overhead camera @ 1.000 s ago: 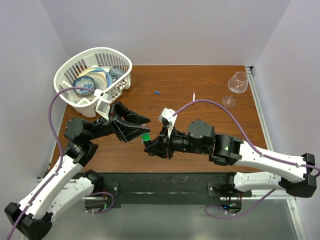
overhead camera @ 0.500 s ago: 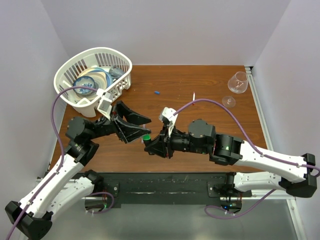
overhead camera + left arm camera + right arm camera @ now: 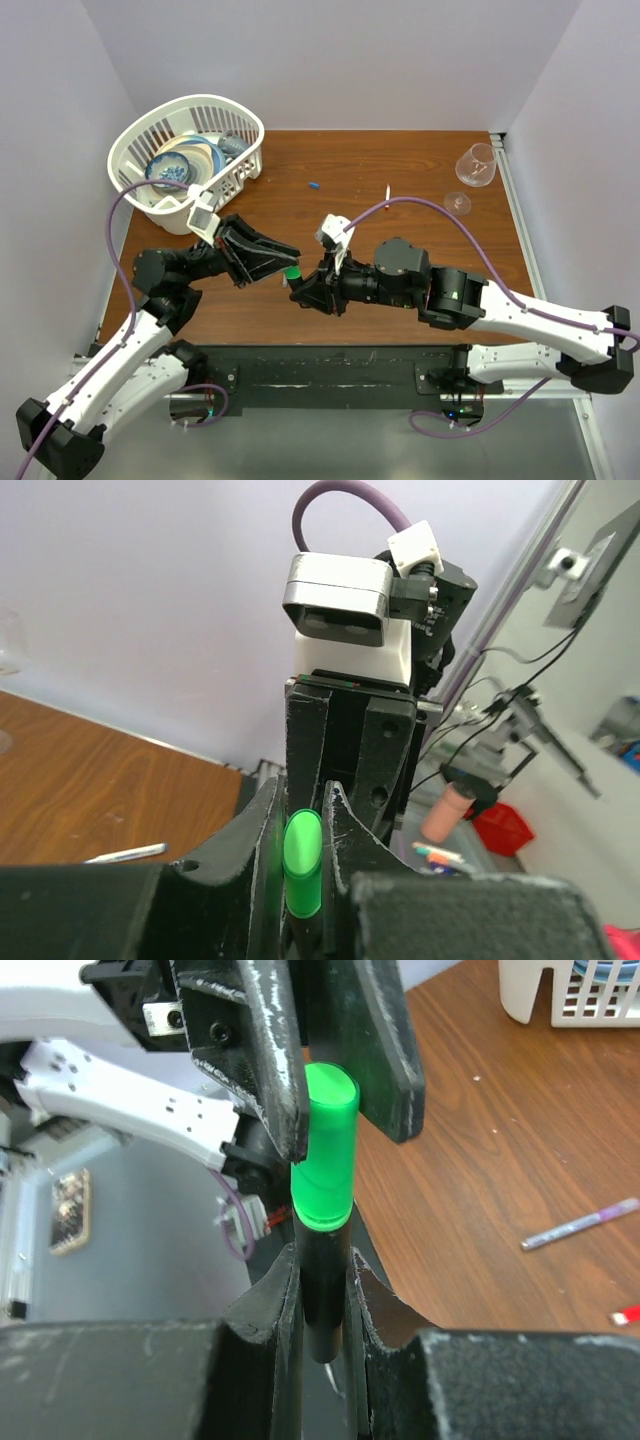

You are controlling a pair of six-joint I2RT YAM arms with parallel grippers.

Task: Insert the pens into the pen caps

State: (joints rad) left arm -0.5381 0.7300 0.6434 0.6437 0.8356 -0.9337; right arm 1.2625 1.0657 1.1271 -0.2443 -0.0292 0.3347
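A stubby black marker [image 3: 325, 1300] stands in my right gripper [image 3: 323, 1270], which is shut on its barrel. A green cap [image 3: 328, 1150] sits on the marker's far end. My left gripper [image 3: 303, 815] is shut on that green cap [image 3: 302, 855], its fingers [image 3: 272, 1060] pressing both sides. In the top view the two grippers meet tip to tip above the table's front middle, left [image 3: 288, 263] and right [image 3: 299, 288], with the cap [image 3: 292, 272] between them. A purple pen [image 3: 580, 1226] lies on the table. A white pen [image 3: 387, 192] and a blue cap [image 3: 314, 185] lie farther back.
A white basket [image 3: 245, 130] with dishes stands at the back left. A clear glass [image 3: 476, 165] stands at the back right. A small red piece [image 3: 627, 1315] lies near the purple pen.
My left gripper's jaws were half open at the green cap and have closed onto it. The left arm shifted slightly lower. The right gripper kept hold of the marker.
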